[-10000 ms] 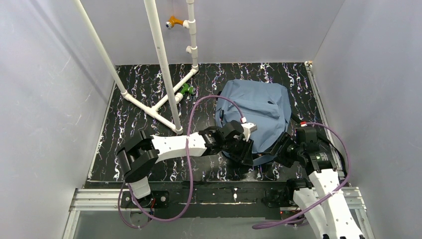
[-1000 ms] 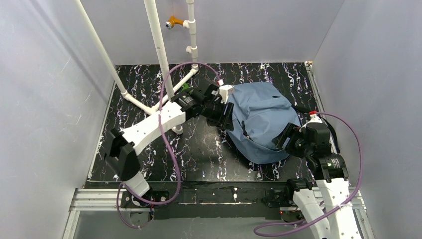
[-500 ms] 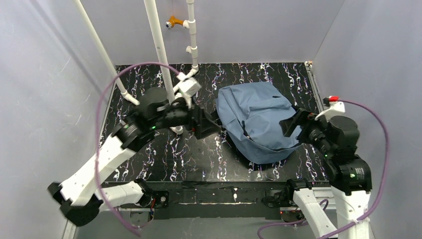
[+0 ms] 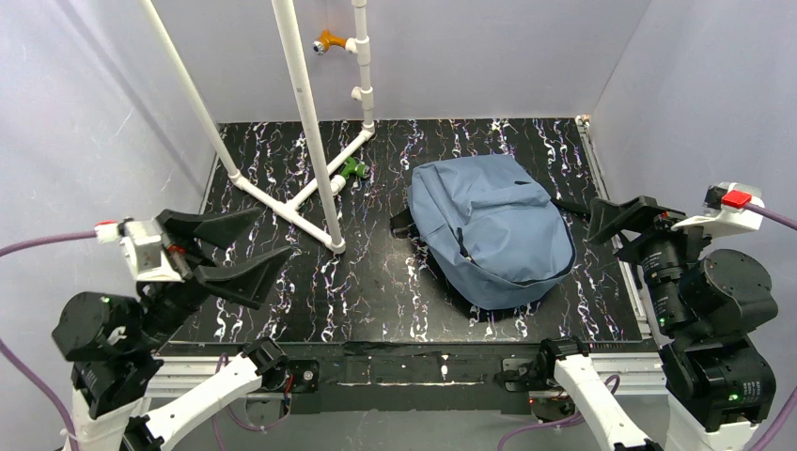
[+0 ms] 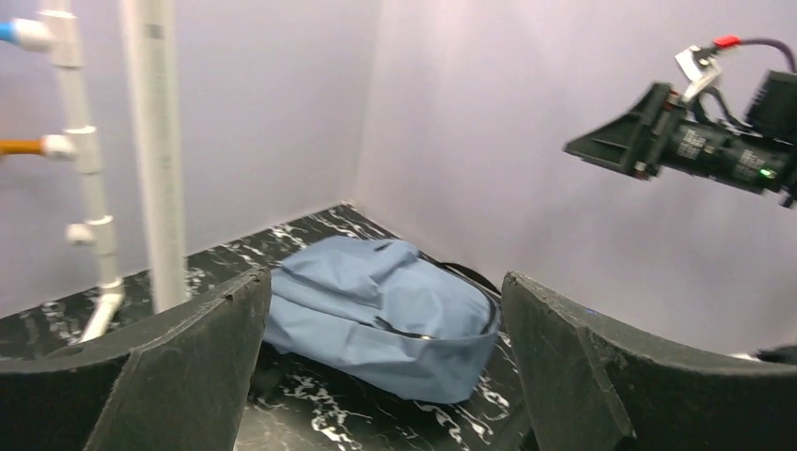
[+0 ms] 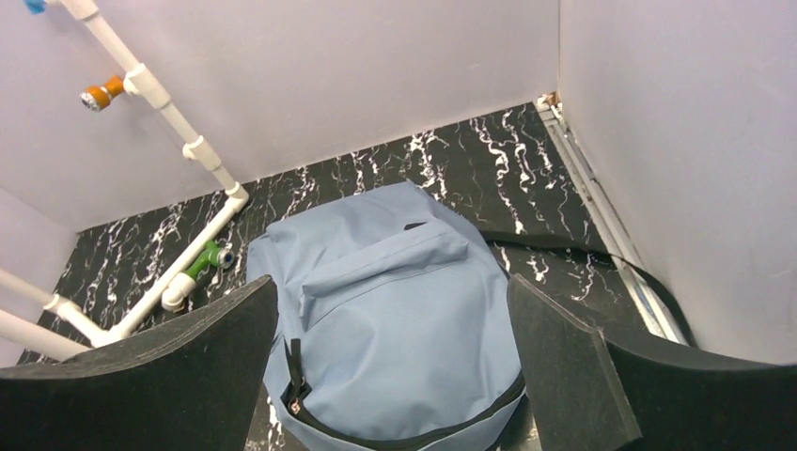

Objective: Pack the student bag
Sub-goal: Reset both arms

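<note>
1. Student bag: dusty-blue backpack, lying flat on the right half of the black marbled tabletop. Its rounded end points toward the near right. Ten seconds ago it sat bunched and squarer; it now lies stretched out on a diagonal, much as it did half a second ago.
2. Black zipper: runs around the bag's near rim, and no gap shows along it in the right wrist view.
3. Black strap: trails from the bag's right side onto the tabletop.
4. Left gripper: jaws spread wide with nothing between them. It is raised at the near left, well apart from the bag. One second ago it was at the bag's far left edge.
5. Right gripper: jaws spread wide and empty. It is lifted above the right edge of the table, just clear of the bag. One second ago it was low against the bag's near right side.
6. White PVC pipe frame: stands on the far left of the tabletop, unchanged.
7. Green fitting: on the frame's base, left of the bag and apart from it.
8. Orange fitting: on the rear upright pipe.
</note>
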Motion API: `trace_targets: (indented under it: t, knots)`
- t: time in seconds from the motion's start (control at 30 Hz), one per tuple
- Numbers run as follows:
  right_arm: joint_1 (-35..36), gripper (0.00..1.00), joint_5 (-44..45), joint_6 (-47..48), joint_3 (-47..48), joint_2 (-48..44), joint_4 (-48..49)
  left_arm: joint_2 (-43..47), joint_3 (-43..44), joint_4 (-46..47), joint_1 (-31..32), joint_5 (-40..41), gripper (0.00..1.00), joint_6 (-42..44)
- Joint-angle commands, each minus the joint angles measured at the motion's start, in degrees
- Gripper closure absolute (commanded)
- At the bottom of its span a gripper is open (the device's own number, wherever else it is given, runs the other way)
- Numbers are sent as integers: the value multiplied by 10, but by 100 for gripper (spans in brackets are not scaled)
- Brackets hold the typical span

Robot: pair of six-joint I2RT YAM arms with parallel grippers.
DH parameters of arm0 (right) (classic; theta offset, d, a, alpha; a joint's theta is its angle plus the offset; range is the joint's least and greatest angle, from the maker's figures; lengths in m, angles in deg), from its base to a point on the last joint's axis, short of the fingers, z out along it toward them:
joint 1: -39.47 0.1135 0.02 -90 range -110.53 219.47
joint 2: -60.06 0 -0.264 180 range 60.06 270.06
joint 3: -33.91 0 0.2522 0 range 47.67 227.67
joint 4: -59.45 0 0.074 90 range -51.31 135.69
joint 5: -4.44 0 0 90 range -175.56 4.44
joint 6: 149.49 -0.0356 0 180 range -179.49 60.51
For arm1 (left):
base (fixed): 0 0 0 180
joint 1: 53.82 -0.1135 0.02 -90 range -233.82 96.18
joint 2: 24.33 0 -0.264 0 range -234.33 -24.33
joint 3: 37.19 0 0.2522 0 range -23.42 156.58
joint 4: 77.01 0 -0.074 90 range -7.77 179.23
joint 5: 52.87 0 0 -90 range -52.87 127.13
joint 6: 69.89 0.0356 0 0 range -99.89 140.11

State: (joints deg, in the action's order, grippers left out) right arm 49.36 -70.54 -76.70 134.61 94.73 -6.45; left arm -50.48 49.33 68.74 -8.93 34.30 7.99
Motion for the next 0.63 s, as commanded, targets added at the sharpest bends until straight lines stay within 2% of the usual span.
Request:
trace_targets:
  t: [0.0,0.1,0.6]
  knots:
    - [16,2,53,23,27,24,30,21,-5,-36,1,105,7,33]
    - [22,2,66,28,26,24,39,33,5,-59,2,119,2,34]
    - [27,2,64,25,-1,14,49,40,22,-96,2,134,2,34]
